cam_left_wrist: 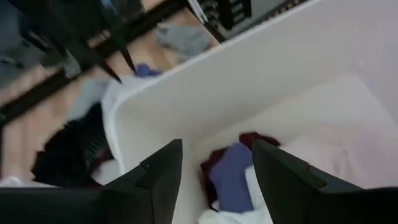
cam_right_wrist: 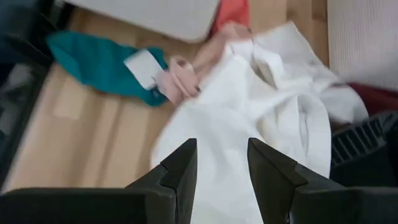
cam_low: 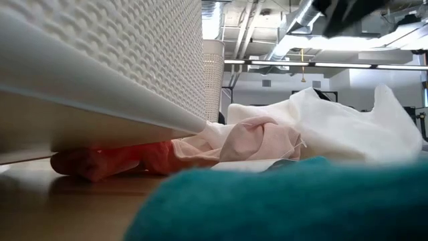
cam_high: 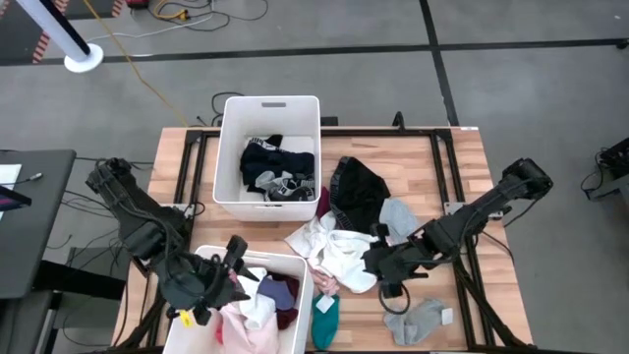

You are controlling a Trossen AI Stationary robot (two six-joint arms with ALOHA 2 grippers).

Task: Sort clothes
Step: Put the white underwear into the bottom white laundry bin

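Clothes lie scattered across a wooden surface (cam_high: 462,167) between two dark robot arms, with two white bins among them. The far bin (cam_high: 267,108) sits toward the back and holds dark garments (cam_high: 263,157) and a grey-and-white piece. The near bin (cam_high: 295,264) sits at the front left and holds pink fabric (cam_high: 236,329), a white piece, a maroon piece (cam_high: 287,317) and a purple-blue piece (cam_left_wrist: 231,177).

The left gripper (cam_high: 234,267) hangs over the near bin, well above its contents. Its fingers (cam_left_wrist: 158,180) stand apart with nothing between them; the purple-blue and maroon fabric show in the gap below.

The right gripper (cam_high: 376,261) hovers at the right edge of the loose pile in the middle of the surface, directly over a white garment (cam_right_wrist: 249,118). Its fingers (cam_right_wrist: 180,171) are also parted and hold nothing, with the white cloth showing between them.

The pile itself includes a black garment (cam_high: 356,187) toward the back, a pale grey one (cam_high: 398,216) beside it, and the white garment spread in the centre. A pink piece (cam_right_wrist: 180,78) lies at the white garment's edge, touching a teal sock (cam_high: 325,320) near the front of the surface, just beside the near bin. A grey sock (cam_high: 418,320) lies apart at the front right.
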